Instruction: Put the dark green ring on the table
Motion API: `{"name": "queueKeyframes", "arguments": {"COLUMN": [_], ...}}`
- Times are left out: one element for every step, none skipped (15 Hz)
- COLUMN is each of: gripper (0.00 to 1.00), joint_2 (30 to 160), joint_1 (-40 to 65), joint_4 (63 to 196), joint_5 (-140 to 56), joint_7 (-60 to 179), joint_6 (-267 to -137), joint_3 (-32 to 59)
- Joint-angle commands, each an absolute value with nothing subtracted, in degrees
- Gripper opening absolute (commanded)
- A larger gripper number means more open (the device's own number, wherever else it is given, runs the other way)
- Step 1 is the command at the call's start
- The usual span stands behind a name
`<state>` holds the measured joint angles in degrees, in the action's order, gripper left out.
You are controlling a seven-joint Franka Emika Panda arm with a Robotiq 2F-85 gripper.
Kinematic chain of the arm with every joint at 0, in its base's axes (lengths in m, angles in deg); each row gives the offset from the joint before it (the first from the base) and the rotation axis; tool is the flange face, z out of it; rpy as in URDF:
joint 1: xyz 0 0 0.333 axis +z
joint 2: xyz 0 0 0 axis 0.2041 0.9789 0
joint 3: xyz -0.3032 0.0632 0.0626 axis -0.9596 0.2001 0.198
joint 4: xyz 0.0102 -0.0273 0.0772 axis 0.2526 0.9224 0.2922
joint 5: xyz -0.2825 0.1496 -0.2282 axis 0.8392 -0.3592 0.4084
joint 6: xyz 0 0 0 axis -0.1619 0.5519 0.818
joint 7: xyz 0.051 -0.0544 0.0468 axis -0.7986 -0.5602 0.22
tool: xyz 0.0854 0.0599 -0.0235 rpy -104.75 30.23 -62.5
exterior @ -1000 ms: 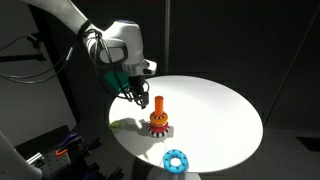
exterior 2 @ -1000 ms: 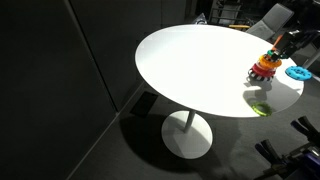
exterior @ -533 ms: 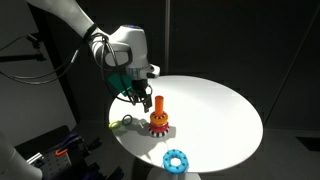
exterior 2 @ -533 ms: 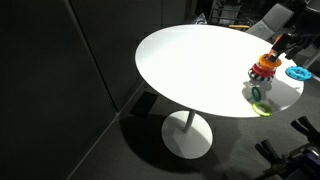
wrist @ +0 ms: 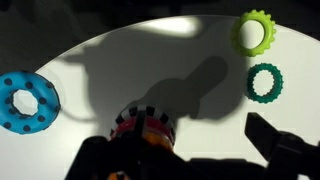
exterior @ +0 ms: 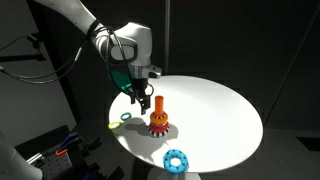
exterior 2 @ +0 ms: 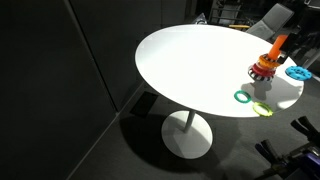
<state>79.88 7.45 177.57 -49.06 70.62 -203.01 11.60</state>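
Dark green ring (wrist: 265, 82) lies flat on table (wrist: 100, 62), gripper (exterior: 138, 102) spread wide, empty, so task looks done.

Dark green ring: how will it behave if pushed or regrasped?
The dark green ring lies flat, so it should slide rather than roll on the smooth table. It looks thin, probably light and stiff. It sits near the edge in an exterior view; an outward push might drop it.

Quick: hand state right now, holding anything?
Hand: open, holding nothing; the small dark green plastic ring lies free on the round white table.
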Motion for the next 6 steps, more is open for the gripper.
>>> {"name": "queueKeyframes", "arguments": {"gripper": [1.0,1.0,1.0,1.0,1.0,1.0], "joint_2": [78.61,78.37,79.55,79.47,79.42,79.41], "joint_1": [6.92,6.86,7.02,7.0,7.0,7.0], "joint_4": [176.28,176.29,176.97,176.85,176.8,176.78], "joint_5": [-46.4,-45.97,-47.55,-47.27,-47.23,-47.22], "joint_7": [68.42,68.3,69.86,69.78,69.78,69.78], "joint_6": [-199.26,-199.01,-201.26,-200.95,-200.8,-200.75], "joint_3": [11.6,11.58,11.84,11.82,11.8,11.8]}}
